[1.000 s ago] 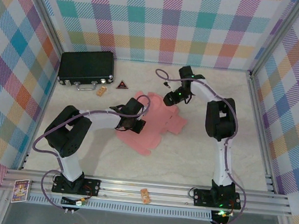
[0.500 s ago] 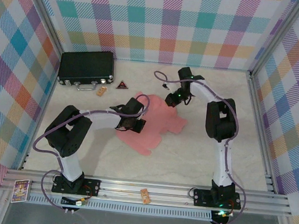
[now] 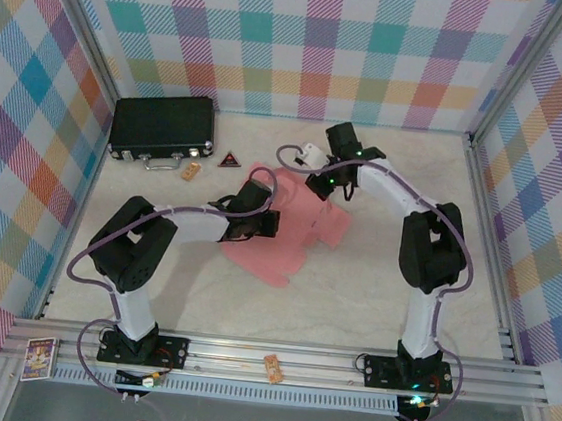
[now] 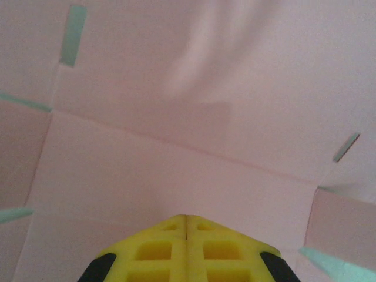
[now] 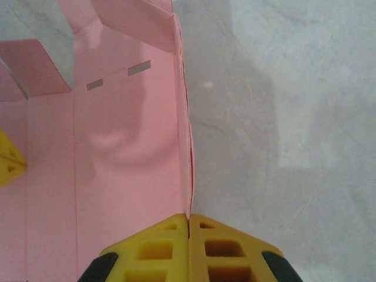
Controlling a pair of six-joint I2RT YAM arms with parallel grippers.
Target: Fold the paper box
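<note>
Since a second ago the right gripper point(image 3: 320, 186) is swinging left, raising the far edge of the paper box point(image 3: 293, 240) at frame centre; the left gripper point(image 3: 258, 220) is pinning it. Left wrist — fingers point(image 4: 158, 252) pressing together on card. Right wrist — fingers point(image 5: 154, 252) pinching that edge; it should be hinging along its crease.

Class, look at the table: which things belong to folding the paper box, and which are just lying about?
For the job: salmon-pink thin card paper box; left end effector; right end effector.
Lying about: black hard case with metal latches; small red-edged dark triangle; small tan object.
</note>
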